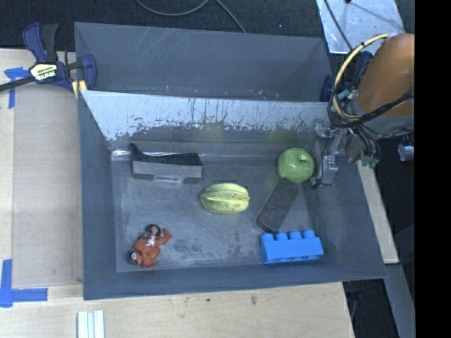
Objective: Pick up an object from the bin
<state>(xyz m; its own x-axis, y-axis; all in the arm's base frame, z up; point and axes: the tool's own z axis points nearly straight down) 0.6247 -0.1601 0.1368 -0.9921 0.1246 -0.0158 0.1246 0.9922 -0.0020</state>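
Green and round, an apple (296, 165) sits on the floor of the bin (211, 122) toward its right side, near the back wall. In the camera view the claw (326, 164) hangs just beside it, on the apple's right and close to the bin's right wall. Whether the claw is spread or pressed together I cannot tell, and nothing shows between its tips.

A dark grey flat block (277, 207) lies slantwise just in front of the apple, its upper end nearly touching it. A blue toy brick (292, 246) lies nearer the front rim. A yellow-green ridged fruit (225, 197) rests mid-floor, well apart from the claw.

The apple seems the likeliest pick. To do it well, the claw should shift left until it is centred over the apple, come down straddling its widest part, and keep clear of the right wall and the grey block. A round fruit will probably roll if it is nudged off-centre.
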